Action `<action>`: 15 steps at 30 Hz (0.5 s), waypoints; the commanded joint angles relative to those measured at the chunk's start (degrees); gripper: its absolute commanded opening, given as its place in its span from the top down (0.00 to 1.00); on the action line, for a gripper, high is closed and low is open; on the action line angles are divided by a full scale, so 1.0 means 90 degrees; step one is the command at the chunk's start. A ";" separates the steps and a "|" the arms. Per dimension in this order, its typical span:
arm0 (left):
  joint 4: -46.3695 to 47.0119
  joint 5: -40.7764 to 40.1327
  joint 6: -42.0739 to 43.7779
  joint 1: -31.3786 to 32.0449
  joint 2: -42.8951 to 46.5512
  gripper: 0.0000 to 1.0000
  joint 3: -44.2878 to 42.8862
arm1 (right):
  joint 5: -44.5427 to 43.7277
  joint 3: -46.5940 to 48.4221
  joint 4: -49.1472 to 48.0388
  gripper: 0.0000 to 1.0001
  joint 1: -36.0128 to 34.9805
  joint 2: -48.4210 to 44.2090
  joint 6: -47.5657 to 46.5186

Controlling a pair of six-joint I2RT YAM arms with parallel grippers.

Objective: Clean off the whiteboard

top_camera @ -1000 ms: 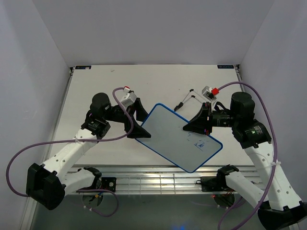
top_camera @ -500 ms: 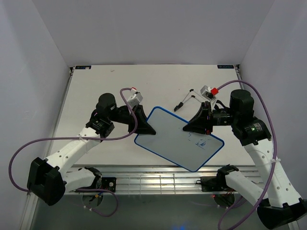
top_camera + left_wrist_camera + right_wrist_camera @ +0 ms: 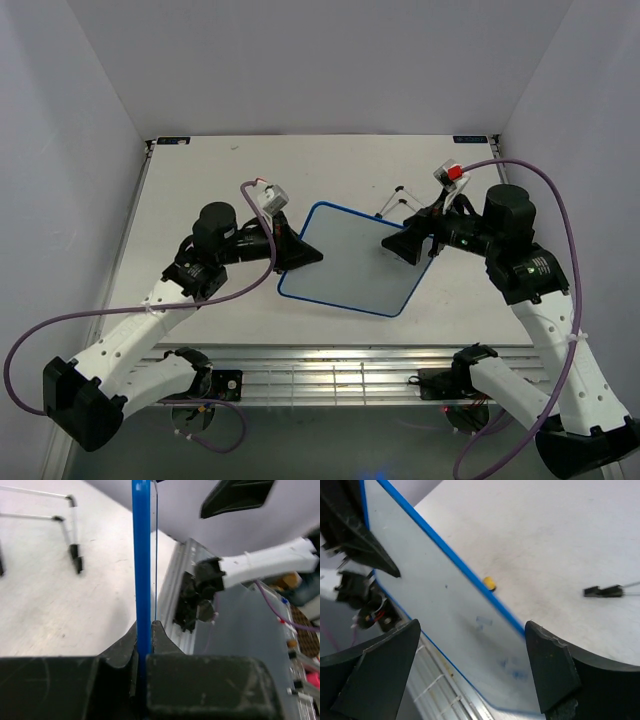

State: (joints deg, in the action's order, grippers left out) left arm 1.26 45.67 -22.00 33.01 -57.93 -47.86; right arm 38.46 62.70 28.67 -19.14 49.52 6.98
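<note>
The whiteboard (image 3: 350,265), white with a thin blue rim, hangs tilted over the middle of the table. My left gripper (image 3: 308,255) is shut on its left edge. In the left wrist view the blue rim (image 3: 142,555) runs straight up from between the closed jaws (image 3: 144,630). My right gripper (image 3: 400,245) stands open above the board's right corner, touching nothing. In the right wrist view, faint blue scribbles (image 3: 515,662) mark the board (image 3: 435,590) between the spread fingers (image 3: 550,665). A small yellow eraser (image 3: 490,583) lies on the table just past the rim.
A thin wire stand (image 3: 392,200) with black feet (image 3: 602,591) lies on the table behind the board, also in the left wrist view (image 3: 70,520). A ribbed metal rail (image 3: 330,375) runs along the near table edge. Purple cables loop off both arms.
The left gripper shut on the board's left edge. The right gripper opened, let go of the right edge and drew back. The board swung away from the near edge and tilted.
</note>
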 commanded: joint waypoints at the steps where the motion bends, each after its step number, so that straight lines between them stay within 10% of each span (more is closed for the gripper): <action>1: -0.0909 -0.2640 0.0091 -0.0162 0.0294 1.00 -0.0463 | -0.1809 0.0290 -0.0148 0.10 0.0007 -0.0345 0.0405; 11: -0.2658 -0.6010 -0.0261 -0.0767 0.0704 1.00 -0.1020 | -0.0828 -0.0489 -0.1083 0.00 -0.0370 0.0004 0.1807; 15: -0.2942 -0.6617 -0.0251 -0.1264 0.0841 1.00 -0.1099 | -0.3906 -0.1291 -0.1514 0.06 -0.2860 0.0610 0.2601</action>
State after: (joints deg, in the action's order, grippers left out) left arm -25.43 -5.10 -23.09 24.38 -53.63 -53.52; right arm 18.98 55.31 19.03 -32.42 50.43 21.80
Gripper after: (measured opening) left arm 0.118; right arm 0.973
